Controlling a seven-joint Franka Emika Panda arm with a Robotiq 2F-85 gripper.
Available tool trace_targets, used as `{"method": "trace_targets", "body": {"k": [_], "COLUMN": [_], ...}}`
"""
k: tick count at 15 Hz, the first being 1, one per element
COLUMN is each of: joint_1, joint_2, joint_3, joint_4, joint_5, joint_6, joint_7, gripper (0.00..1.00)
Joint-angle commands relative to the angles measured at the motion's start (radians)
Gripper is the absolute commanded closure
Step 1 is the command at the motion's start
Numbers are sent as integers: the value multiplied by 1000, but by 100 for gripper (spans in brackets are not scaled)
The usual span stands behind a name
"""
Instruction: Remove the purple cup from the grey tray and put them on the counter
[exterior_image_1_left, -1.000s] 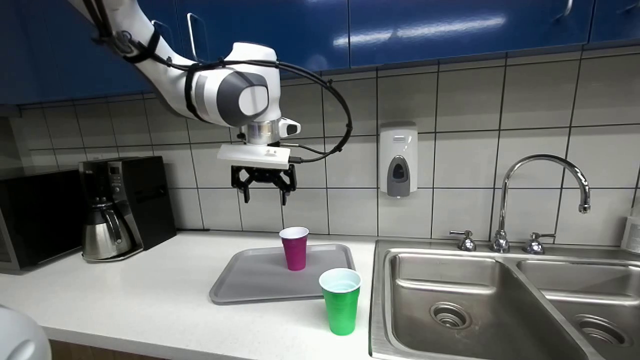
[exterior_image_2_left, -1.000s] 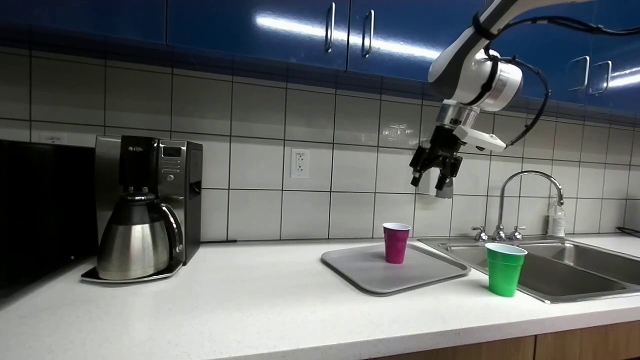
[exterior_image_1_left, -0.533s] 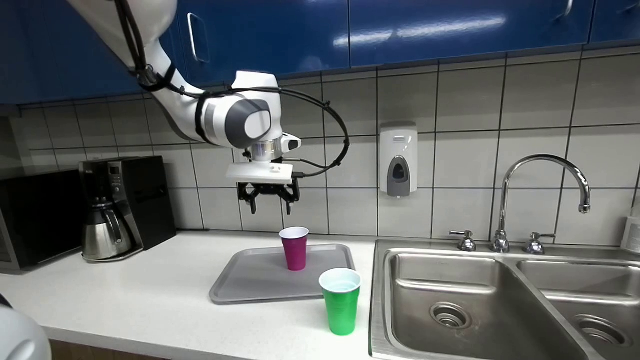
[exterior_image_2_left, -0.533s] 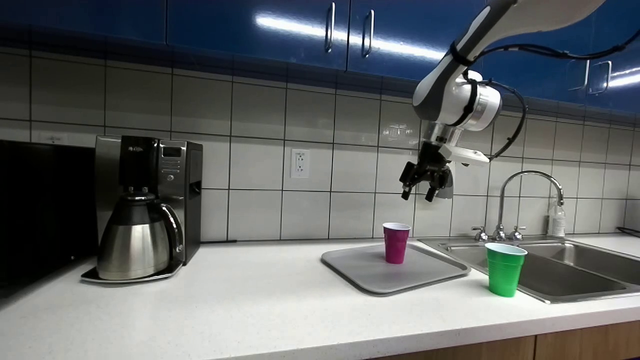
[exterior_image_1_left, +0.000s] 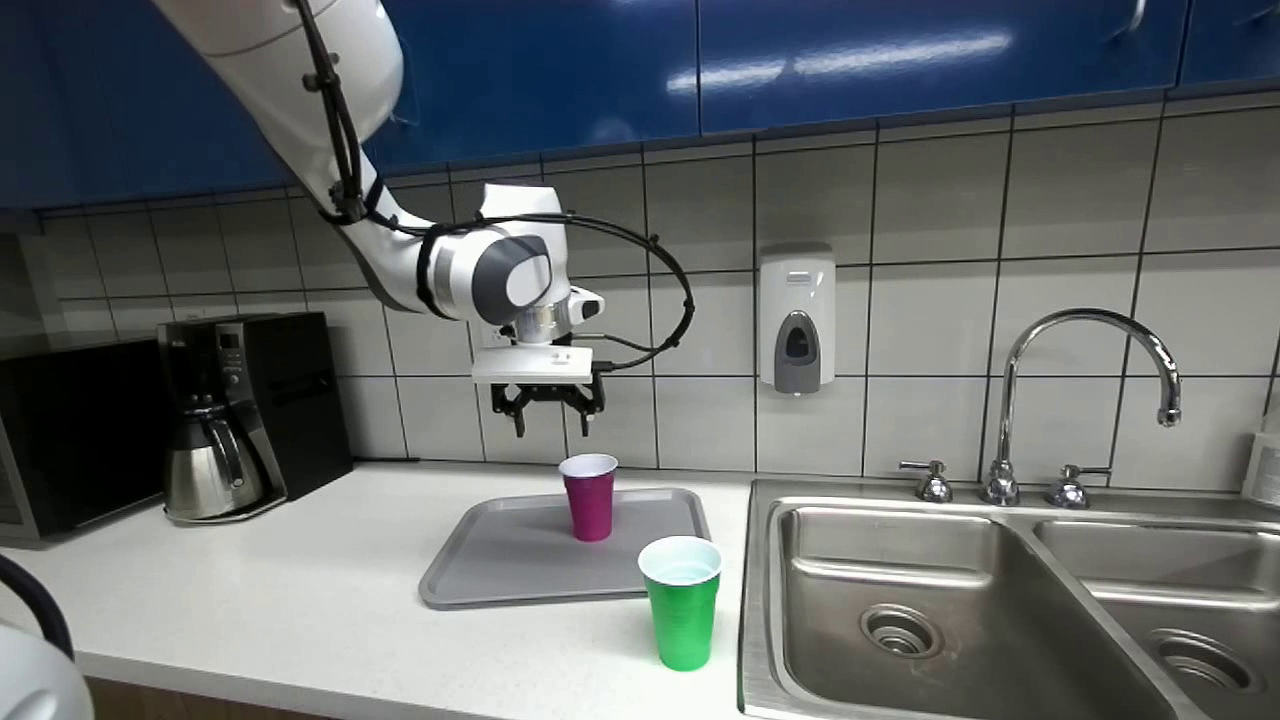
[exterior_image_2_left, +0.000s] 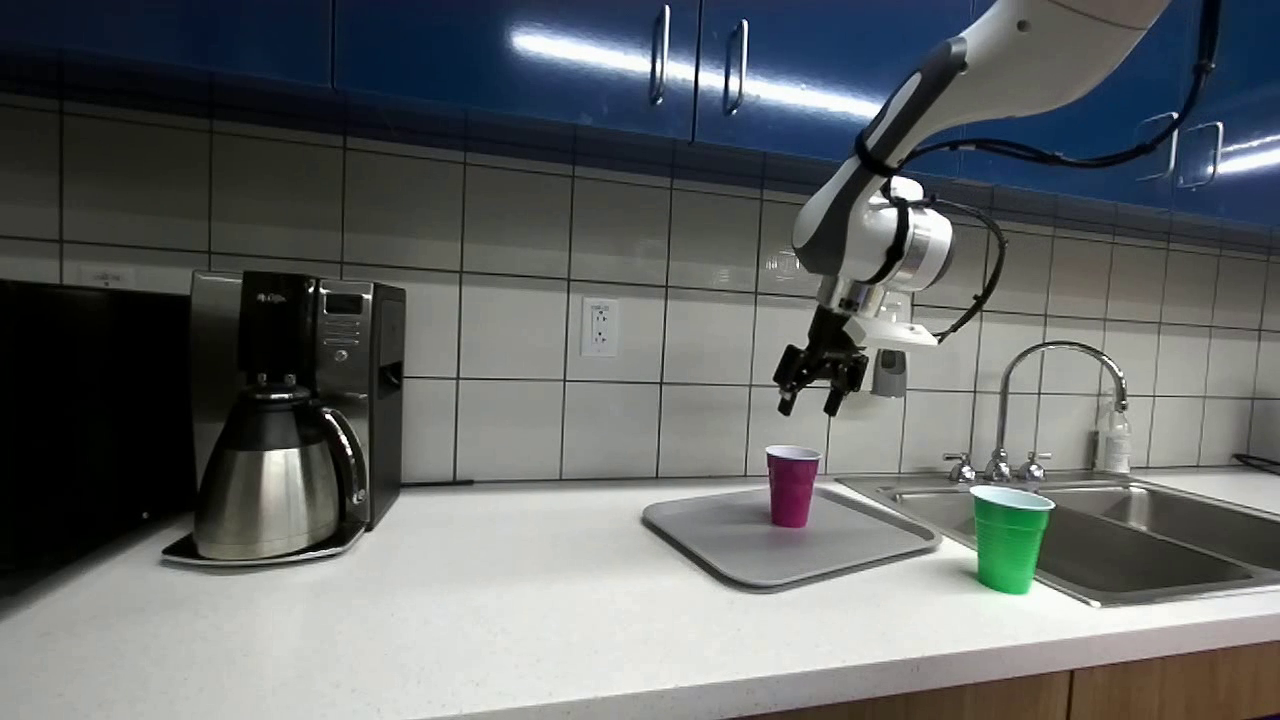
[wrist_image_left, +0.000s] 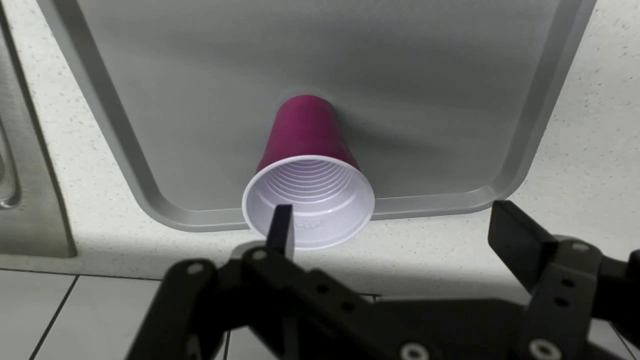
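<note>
grey tray (exterior_image_1_left: 520, 555): purple cup (exterior_image_1_left: 591, 508) upright | counter (exterior_image_1_left: 300, 580): green cup (exterior_image_1_left: 685, 615) | end effector (exterior_image_1_left: 552, 432): spread apart

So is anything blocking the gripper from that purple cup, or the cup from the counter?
Nothing visible stands between the open gripper and the purple cup lower down. Toward the counter, the cup must clear the low rim of the grey tray; the green cup, beside the tray near the sink, would probably matter only there.
</note>
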Motion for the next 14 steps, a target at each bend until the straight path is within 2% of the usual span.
{"method": "trace_targets", "body": {"k": [1,14], "joint_1": [-53,-110], "joint_2": [84,247], "joint_3": [53,132], "joint_4": [92,236], "joint_5": [-21,-65], "joint_6": [6,-5], "joint_7": [-6,1], "gripper": [0,0]}}
